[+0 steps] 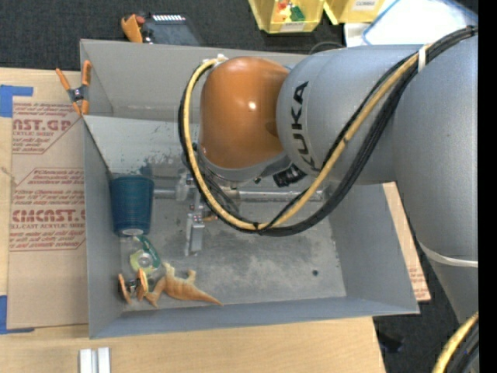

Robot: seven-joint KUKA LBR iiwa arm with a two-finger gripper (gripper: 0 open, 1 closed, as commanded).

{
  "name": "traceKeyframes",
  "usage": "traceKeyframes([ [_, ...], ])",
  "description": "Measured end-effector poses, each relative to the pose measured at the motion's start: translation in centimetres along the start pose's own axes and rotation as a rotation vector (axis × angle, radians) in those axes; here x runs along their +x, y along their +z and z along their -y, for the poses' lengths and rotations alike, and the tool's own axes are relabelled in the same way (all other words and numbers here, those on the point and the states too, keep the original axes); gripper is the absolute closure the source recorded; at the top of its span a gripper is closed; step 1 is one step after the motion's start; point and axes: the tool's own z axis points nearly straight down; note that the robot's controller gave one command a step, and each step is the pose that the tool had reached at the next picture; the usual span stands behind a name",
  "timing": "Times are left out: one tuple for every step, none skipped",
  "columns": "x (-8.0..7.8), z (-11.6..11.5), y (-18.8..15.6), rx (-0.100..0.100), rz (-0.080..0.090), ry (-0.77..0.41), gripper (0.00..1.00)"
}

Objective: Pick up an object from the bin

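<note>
The ribbed cup (130, 202) is showing dark blue against the grey bin (256, 317); below the cup, a toy dinosaur (185, 288) is showing orange

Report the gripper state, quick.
Gripper: cannot be told whether open or closed. It hangs over the bin floor, just right of the blue cup.

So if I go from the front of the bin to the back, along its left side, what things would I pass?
orange toy dinosaur → small clear and green thing → blue cup
</note>
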Motion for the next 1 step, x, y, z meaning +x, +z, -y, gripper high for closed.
traceKeyframes([
  [-0.19,0.12,-0.49,-0.001,0.008,0.002,0.00],
])
